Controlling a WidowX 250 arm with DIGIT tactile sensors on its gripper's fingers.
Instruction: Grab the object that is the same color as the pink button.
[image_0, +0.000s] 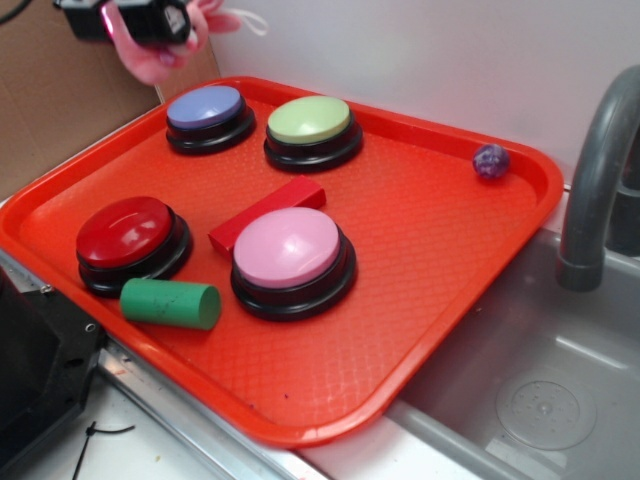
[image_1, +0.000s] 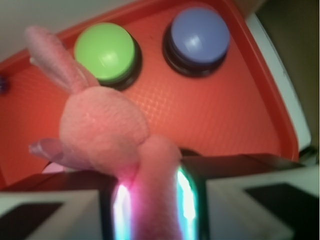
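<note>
The pink plush bunny (image_1: 102, 127) hangs in the air, pinched between the two fingers of my gripper (image_1: 152, 202), which is shut on it. In the exterior view the gripper (image_0: 150, 30) is high at the top left, above the tray's far corner, with the bunny (image_0: 150, 58) dangling from it and its white string loop sticking out to the right. The pink button (image_0: 288, 248), a pale dome on a black base, sits on the red tray (image_0: 440, 250) near the middle front.
On the tray stand a red button (image_0: 126, 232), a blue-lilac button (image_0: 206, 108) and a green button (image_0: 310, 120). A green cylinder (image_0: 170, 303), a red block (image_0: 268, 212) and a small purple ball (image_0: 490, 161) lie there too. A sink (image_0: 540, 400) and grey faucet (image_0: 595, 190) are at the right.
</note>
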